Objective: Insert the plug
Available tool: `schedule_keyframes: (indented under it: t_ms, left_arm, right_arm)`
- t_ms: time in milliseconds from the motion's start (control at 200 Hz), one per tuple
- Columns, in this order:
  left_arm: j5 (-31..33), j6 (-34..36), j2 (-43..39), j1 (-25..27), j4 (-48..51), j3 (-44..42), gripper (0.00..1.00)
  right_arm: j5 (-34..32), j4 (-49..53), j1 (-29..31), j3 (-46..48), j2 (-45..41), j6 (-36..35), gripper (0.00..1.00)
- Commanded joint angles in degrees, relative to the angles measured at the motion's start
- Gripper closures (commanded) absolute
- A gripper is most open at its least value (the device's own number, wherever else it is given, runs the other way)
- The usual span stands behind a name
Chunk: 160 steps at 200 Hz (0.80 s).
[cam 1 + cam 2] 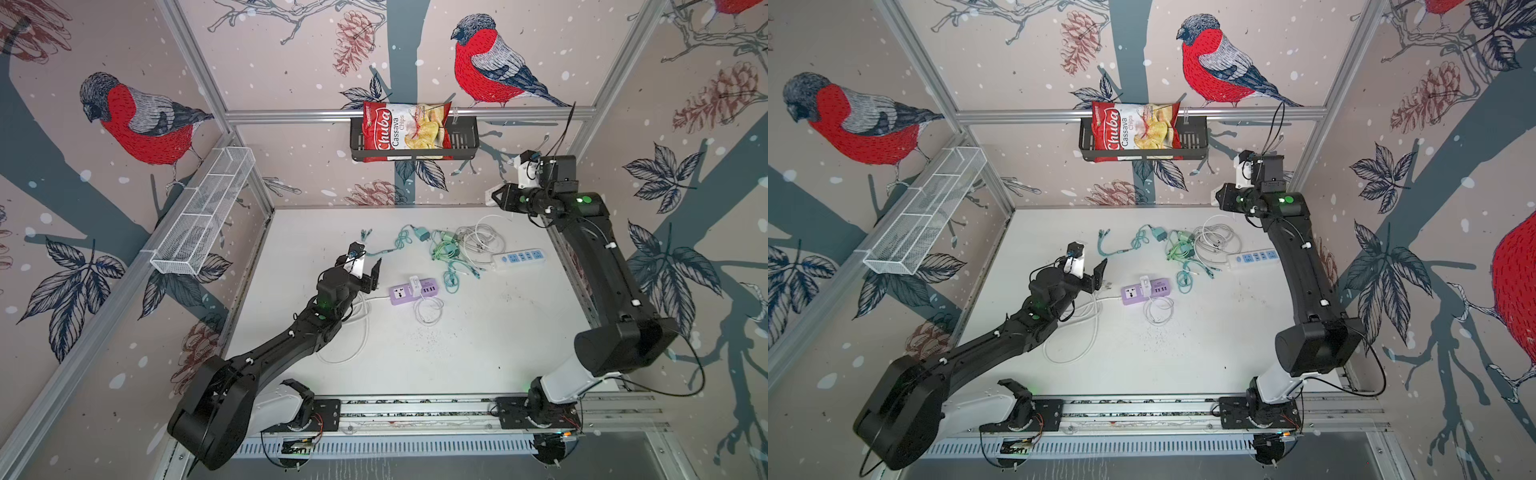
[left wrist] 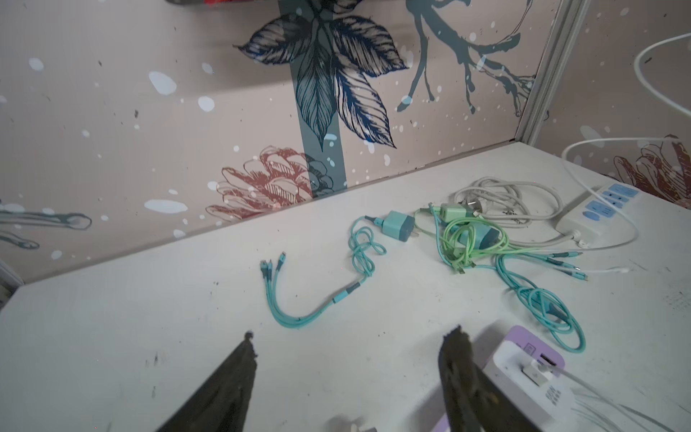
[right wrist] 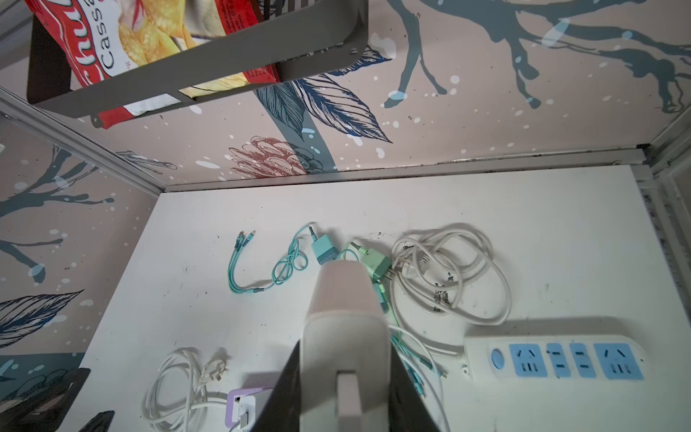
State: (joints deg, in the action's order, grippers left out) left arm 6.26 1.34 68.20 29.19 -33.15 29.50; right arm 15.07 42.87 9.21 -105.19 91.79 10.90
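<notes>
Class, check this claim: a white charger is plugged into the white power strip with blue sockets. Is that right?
No. The white charger is plugged into the purple power strip, as both top views show; the white power strip with blue sockets holds no plug.

Left claw (image 2: 351,333) wide apart; purple strip (image 2: 531,336) with white plug (image 2: 510,361) beside, perhaps touching, 1 finger (image 2: 460,370).

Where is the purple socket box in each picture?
Both top views: the purple socket box lies mid-table.
Left wrist view: it sits beside one fingertip of the open left pincer.
Right wrist view: it is partly hidden behind the shut right pincer.
Shared landmark: the blue-and-white power strip, in all four.
</notes>
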Motion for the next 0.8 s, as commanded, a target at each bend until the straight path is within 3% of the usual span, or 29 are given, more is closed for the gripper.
schedule_keyframes:
  t_ms: [0, 165, 305, 455, 795]
  left_arm:
    - [-0.64, -3.13, 0.69, 0.0, 2.06, -0.15, 0.26]
    - [-3.54, -10.01, 3.57, 0.66, 8.35, 0.89, 0.32]
    - [-1.84, -17.37, 4.44, 7.78, 7.43, -1.39, 0.33]
    - [0.7, -26.11, 5.7, 12.63, 7.99, -2.94, 0.36]
    - [9.02, -35.13, 5.36, 13.51, 13.7, -5.55, 0.38]
  right_arm:
    - [-1.37, -1.61, 0.76, 1.11, -0.74, 0.74, 0.83]
    - [-3.88, -3.44, 5.53, 10.08, -1.38, -0.44, 0.83]
    - [-3.51, -7.5, 9.28, 20.18, -1.88, -0.31, 0.83]
    - [-3.57, -7.32, 11.33, 25.12, -0.51, 0.28, 0.84]
    - [-1.49, -10.13, 15.2, 29.57, -0.89, 0.88, 0.84]
